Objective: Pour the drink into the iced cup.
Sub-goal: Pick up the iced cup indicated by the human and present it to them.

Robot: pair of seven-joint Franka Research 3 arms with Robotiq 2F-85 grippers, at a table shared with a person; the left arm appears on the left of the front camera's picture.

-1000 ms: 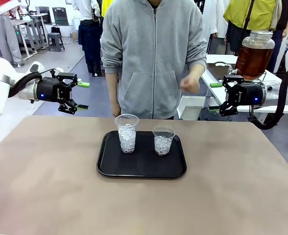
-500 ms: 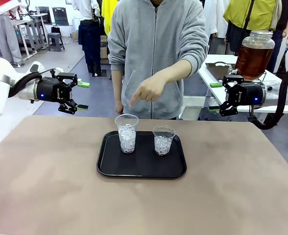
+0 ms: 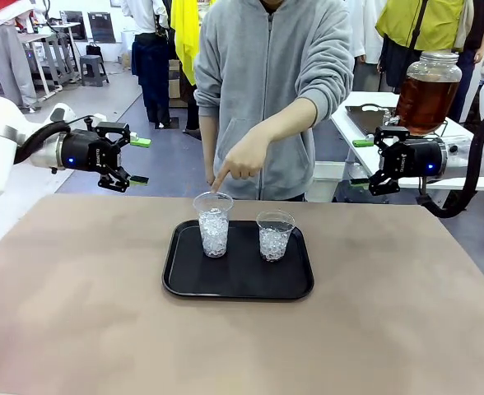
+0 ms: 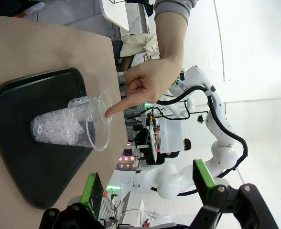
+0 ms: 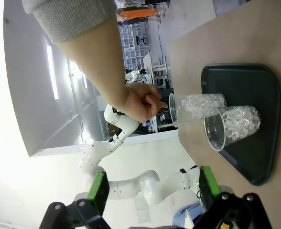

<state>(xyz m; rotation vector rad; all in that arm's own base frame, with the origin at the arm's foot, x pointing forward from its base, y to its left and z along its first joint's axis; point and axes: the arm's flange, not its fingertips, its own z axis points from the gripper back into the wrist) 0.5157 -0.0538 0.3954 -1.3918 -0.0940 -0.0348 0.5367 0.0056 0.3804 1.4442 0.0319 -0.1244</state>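
Left gripper (image 3: 140, 160): released, jaws spread wide with nothing between them; it hovers in the air over the table's far left corner, fingers aimed toward the middle.
Table (image 3: 77, 313): brown surface, carrying one tray.
Tray (image 3: 180, 280): black, rounded corners, lying flat at the middle of the table, nearer its far edge than its near edge.
Taller cup (image 3: 213, 224): clear plastic, upright, by the tray's far edge, left of middle; ice (image 3: 214, 232) fills about two thirds of it.
Hand (image 3: 240, 160): the person's, reaching over the table's far edge, index finger pointing down with its tip at the taller cup's far rim; contact cannot be told.
Shorter cup (image 3: 275, 236): clear, upright, by the tray's far edge, right of middle, apart from the taller cup; also holds ice.
Right gripper (image 3: 360, 163): released, jaws wide and holding nothing, hovering beyond the table's far right corner.
Drink (image 3: 425, 103): amber-brown, inside a round glass dispenser jar (image 3: 434, 64) standing on a white side table (image 3: 372, 105) behind the right gripper.
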